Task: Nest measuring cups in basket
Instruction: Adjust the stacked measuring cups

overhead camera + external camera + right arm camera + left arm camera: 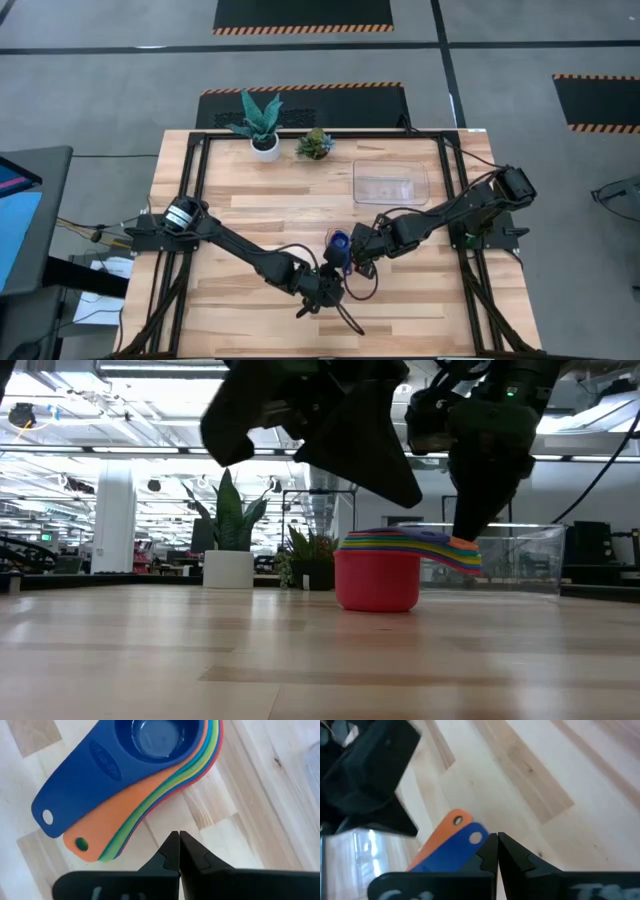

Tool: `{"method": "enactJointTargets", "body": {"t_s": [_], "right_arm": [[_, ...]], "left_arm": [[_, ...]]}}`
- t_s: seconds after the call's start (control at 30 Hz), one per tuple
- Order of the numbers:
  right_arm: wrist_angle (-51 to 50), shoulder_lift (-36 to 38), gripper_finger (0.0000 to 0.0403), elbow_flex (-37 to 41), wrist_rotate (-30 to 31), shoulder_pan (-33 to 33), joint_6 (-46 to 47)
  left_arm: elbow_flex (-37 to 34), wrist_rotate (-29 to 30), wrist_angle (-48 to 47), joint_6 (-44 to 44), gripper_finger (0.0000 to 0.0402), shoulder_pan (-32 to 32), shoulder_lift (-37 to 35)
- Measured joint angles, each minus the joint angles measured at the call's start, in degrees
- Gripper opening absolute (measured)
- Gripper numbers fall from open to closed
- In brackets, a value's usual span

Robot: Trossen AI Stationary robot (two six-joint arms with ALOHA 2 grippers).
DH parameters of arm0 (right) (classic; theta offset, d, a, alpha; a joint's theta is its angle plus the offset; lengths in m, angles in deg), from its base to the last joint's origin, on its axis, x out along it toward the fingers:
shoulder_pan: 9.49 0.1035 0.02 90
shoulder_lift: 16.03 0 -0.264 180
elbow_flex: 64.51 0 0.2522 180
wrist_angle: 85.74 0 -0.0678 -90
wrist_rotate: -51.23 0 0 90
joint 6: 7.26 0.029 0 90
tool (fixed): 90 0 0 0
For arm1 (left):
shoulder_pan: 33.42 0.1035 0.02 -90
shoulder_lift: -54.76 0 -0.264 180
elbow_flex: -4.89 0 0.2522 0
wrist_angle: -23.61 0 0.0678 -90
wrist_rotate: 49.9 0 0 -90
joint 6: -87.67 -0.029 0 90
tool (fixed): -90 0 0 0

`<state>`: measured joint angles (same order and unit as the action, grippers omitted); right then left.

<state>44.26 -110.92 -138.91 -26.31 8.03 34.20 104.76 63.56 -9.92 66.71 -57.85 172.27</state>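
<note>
Nested measuring cups (338,243) on worktop (250,220), well short of basket (390,183) at 1 o'clock. Left end effector (497,851) and right end effector (178,851) both shut, empty. Next: grip stack, carry to basket.

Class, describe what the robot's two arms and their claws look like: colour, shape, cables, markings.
Both arms are dark, slim and jointed. The left arm has a silver disc at its base joint and thin black cables looping near its claw. The right claw has two flat black fingers with notched inner edges.

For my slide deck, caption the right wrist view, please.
Nested measuring cups, dark blue on top, handles fanned, on the wooden table; shut right pincer just beside them, empty.
</note>
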Motion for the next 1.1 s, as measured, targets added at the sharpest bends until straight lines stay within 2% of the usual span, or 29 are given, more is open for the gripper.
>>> {"method": "enactJointTargets", "body": {"t_s": [0.23, 0.6, 0.7, 0.9, 1.1], "right_arm": [[-1.7, 3.7, 0.0015, -0.1, 0.2, 0.3, 3.4], [-4.5, 18.8, 0.0015, 0.0, 2.9, 5.1, 8.4], [-4.4, 21.7, 0.0015, 0.0, 5.4, 7.0, 9.7], [-4.5, 24.9, 0.0015, 0.0, 10.4, 9.8, 10.6], [-4.5, 25.4, 0.0015, 0.0, 11.0, 10.7, 10.7]], "left_arm": [[-0.1, -3.4, -4.9, 1.1, 0.0, 1.1, 0.7], [-0.1, -5.7, -2.3, -2.4, 0.0, 5.3, 0.7], [-0.1, -5.8, -2.1, -3.7, 0.0, 6.1, 0.7], [-0.1, -7.8, 0.8, -4.2, 0.0, 6.7, 0.7], [-0.1, -7.9, 1.1, -4.3, 0.0, 6.7, 0.7]]}}
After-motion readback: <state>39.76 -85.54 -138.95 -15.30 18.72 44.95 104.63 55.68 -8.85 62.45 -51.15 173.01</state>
